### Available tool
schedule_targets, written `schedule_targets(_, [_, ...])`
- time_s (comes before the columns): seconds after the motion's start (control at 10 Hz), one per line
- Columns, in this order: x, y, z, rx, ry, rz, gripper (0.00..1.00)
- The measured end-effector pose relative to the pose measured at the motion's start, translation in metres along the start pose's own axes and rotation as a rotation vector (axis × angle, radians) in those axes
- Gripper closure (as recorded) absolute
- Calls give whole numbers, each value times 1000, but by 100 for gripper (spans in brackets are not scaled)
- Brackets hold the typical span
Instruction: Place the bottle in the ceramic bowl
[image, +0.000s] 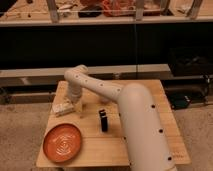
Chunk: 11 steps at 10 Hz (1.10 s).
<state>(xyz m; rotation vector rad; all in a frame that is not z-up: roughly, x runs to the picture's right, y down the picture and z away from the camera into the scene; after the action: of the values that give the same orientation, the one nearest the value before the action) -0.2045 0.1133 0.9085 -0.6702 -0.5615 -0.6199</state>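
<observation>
The wooden table (150, 92) is light, made of slats, and stands on a pale speckled floor (20, 135). The thick white arm (140, 125) comes in over its near right corner. On the near left lies the ceramic bowl (63, 143), a flat orange-red dish with pale rings in its middle and nothing in it. A little further in, near the table's centre, a small black block (103, 120) stands upright, well apart from the dish.

Beyond that, at the left edge of the table, the bottle (61, 108) lies on its side, outside the bowl. The gripper (76, 106) hangs down from the arm's bent elbow just to the right of the bottle, low over the wood, with its fingers spread wide. I cannot tell whether they touch the bottle.

Behind the table runs a low grey ledge (30, 75), then a deep dark recess. Across the top is a long shelf (100, 19) with clutter, some of it orange-red.
</observation>
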Motion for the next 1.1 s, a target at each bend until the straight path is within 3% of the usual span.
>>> schedule_targets(0.2, [10, 8, 0, -9, -2, 5, 20])
schedule_targets(0.6, [-1, -3, 6, -22, -14, 2, 20])
schedule_targets(0.9, [8, 4, 6, -37, -18, 10, 21])
schedule_targets(1.1, [3, -2, 9, -38, -26, 8, 25])
